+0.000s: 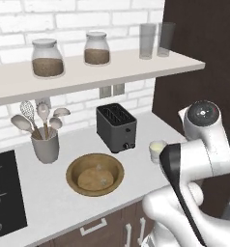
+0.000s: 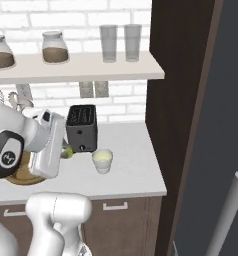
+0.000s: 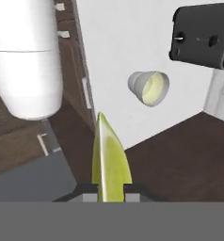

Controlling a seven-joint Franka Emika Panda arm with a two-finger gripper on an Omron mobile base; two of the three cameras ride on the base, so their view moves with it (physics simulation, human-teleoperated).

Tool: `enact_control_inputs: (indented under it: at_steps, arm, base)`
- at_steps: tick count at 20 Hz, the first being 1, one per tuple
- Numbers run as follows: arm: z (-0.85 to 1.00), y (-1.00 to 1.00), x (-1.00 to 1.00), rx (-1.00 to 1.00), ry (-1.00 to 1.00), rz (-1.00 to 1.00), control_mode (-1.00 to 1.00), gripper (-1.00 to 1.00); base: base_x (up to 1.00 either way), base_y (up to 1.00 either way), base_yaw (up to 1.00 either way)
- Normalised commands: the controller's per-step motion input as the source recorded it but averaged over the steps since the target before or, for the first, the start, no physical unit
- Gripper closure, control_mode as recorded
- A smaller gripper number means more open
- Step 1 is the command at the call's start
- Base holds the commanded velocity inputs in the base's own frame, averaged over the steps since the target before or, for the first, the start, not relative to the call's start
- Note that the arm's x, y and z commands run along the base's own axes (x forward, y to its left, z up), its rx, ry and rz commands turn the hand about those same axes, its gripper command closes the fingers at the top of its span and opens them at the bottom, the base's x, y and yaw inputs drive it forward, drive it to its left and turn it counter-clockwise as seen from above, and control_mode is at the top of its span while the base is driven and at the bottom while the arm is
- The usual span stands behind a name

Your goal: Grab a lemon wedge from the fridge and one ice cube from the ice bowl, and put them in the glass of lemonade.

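Note:
My gripper (image 3: 109,192) is shut on the lemon wedge (image 3: 109,157), a yellow-green sliver that stands up between the dark fingertips. From the right base, the lemon wedge (image 2: 68,151) peeks out beside the white hand, over the counter left of the glass of lemonade (image 2: 102,160). In the hand view the glass of lemonade (image 3: 150,87) lies ahead of the wedge, apart from it. The glass of lemonade (image 1: 157,149) stands right of the toaster. The brown wooden ice bowl (image 1: 94,174) sits near the counter's front. The grey fridge (image 2: 218,140) door fills the right side.
A black toaster (image 1: 116,127) stands behind the bowl and the cup. A utensil holder (image 1: 45,144) and a black cooktop (image 1: 3,193) are to the left. The shelf (image 1: 88,72) above carries two jars and two tall clear glasses (image 1: 147,40). A dark cabinet panel (image 2: 178,100) borders the counter's right end.

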Motion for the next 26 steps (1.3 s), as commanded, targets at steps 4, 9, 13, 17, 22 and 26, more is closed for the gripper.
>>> enact_control_inputs:
  at_steps: [4, 9, 13, 17, 22, 26]
  arm:
    - [-0.12, 0.0, 0.08, -0.5, 0.28, 0.34, -1.0, 1.0]
    - [-0.26, 0.0, 0.15, -0.46, 0.31, 0.38, -1.0, 1.0]
    - [-0.25, 0.0, 0.46, -0.3, 0.36, 0.3, -1.0, 1.0]
    - [-0.09, 0.0, 0.33, -0.05, 0.1, 0.06, -1.0, 1.0]
    - [-0.12, 0.0, 0.14, 0.0, 0.0, 0.0, -1.0, 1.0]
    - [-0.38, 0.0, 0.65, -0.01, -0.01, -0.03, -1.0, 1.0]
  base:
    - [0.0, 0.0, 0.0]
    - [0.0, 0.0, 0.0]
    - [0.0, 0.0, 0.0]
    - [0.0, 0.0, 0.0]
    - [0.0, 0.0, 0.0]
    - [0.0, 0.0, 0.0]
